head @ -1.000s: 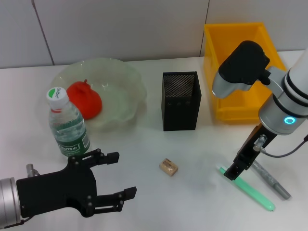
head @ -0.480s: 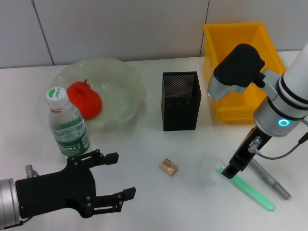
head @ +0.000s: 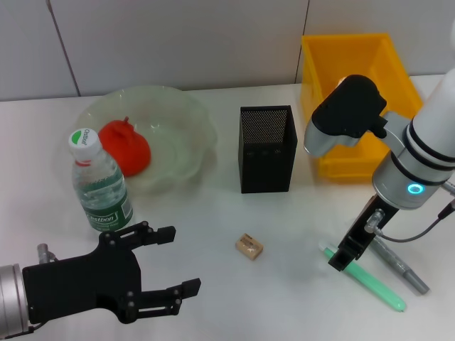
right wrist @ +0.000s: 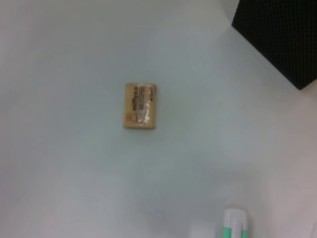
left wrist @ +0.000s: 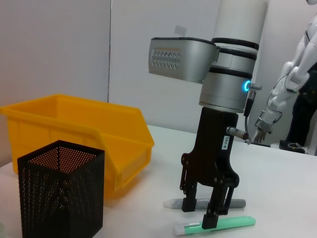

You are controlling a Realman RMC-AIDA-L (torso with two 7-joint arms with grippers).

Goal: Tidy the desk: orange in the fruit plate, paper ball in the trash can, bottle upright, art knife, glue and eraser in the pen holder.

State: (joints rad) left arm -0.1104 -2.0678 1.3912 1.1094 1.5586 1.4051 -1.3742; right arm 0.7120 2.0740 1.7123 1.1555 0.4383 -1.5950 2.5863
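Head view, left to right: my left gripper [head: 160,263] hovers idle with fingers spread, holding nothing, the upright bottle [head: 99,183] just beyond it and the orange [head: 124,147] already in the fruit plate [head: 186,117]. The eraser [head: 249,246] lies between my grippers. My right gripper [left wrist: 208,210], fingers parted and nothing clamped, stands over the capped end of the green stick [head: 366,278]. Its long axis runs away from the eraser; my right arm is plainly nearer. The pen holder [head: 266,149] waits beyond.
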